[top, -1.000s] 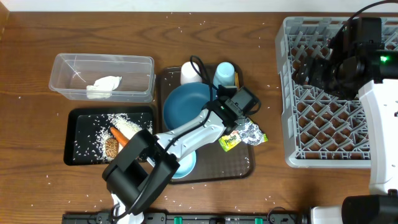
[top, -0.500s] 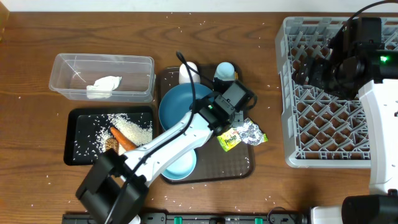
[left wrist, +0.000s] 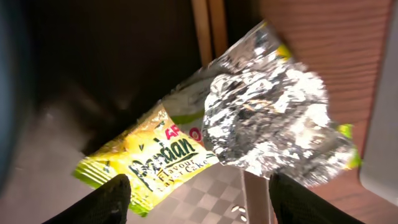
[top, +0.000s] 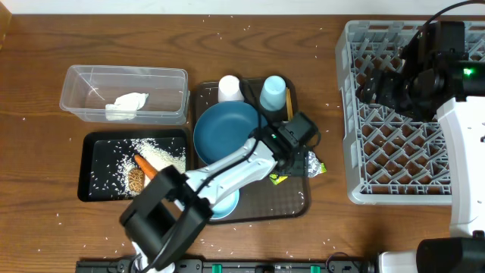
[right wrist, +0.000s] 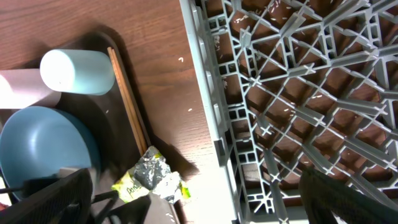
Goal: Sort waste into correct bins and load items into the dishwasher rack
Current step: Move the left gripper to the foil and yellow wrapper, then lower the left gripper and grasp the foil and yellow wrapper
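Note:
My left gripper (top: 292, 161) hangs open just over the green-yellow wrapper (left wrist: 149, 158) and the crumpled silver foil (left wrist: 267, 118) at the brown serving tray's right edge; nothing is between its fingers. The dark blue plate (top: 226, 130), white cup (top: 229, 89), light blue cup (top: 273, 92), chopsticks (top: 289, 102) and light blue bowl (top: 223, 203) sit on that tray. The napkin (top: 126, 105) lies in the clear container (top: 76, 95). Rice (top: 155, 154), the carrot (top: 146, 167) and a brown lump (top: 136, 179) lie in the black tray (top: 95, 189). My right gripper (top: 379, 87) stands open above the grey rack (top: 342, 114).
The brown serving tray (top: 292, 205) holds the dishes in the middle of the wooden table. Loose rice grains are scattered over the table top and the rack floor. The left arm reaches across the bowl and the plate's near edge.
The left jaws have opened. The left gripper shifted a little away from the cups, over the wrapper and foil. The right arm has not moved.

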{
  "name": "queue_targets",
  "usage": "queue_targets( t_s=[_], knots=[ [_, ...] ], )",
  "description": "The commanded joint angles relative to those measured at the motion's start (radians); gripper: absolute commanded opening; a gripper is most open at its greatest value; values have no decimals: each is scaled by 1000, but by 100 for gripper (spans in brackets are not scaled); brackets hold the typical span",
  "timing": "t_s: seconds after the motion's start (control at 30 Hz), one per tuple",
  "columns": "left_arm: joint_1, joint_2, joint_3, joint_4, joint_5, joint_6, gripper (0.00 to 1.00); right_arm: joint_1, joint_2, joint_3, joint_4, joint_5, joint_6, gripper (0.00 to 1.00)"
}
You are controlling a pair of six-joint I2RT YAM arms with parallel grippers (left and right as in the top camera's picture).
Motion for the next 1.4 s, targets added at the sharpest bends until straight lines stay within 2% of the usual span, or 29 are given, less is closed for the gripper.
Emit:
queue_targets(
  t_s=[0.0,0.27,0.37,0.5,0.7,1.03,1.37],
  knots=[
    [0,37,-1,13,-1,-64,69,-5,-3,10,-1,3,13,99],
    [0,73,-1,44,-80,-96,67,-5,-3,10,-1,3,13,99],
    [0,73,-1,48,-110,-96,62,-5,-3,10,-1,3,13,99],
    [0,75,-1,48,-151,-96,49,-5,-3,10,-1,3,13,99],
    [-1,98,-1,56,-151,-97,44,-5,-3,10,-1,3,13,99],
    [-1,135,-1,54,-142,-96,6,-5,-3,10,-1,3,13,99],
    [-12,124,0,15,-135,-96,6,-5,-3,10,-1,3,13,99]
  ],
)
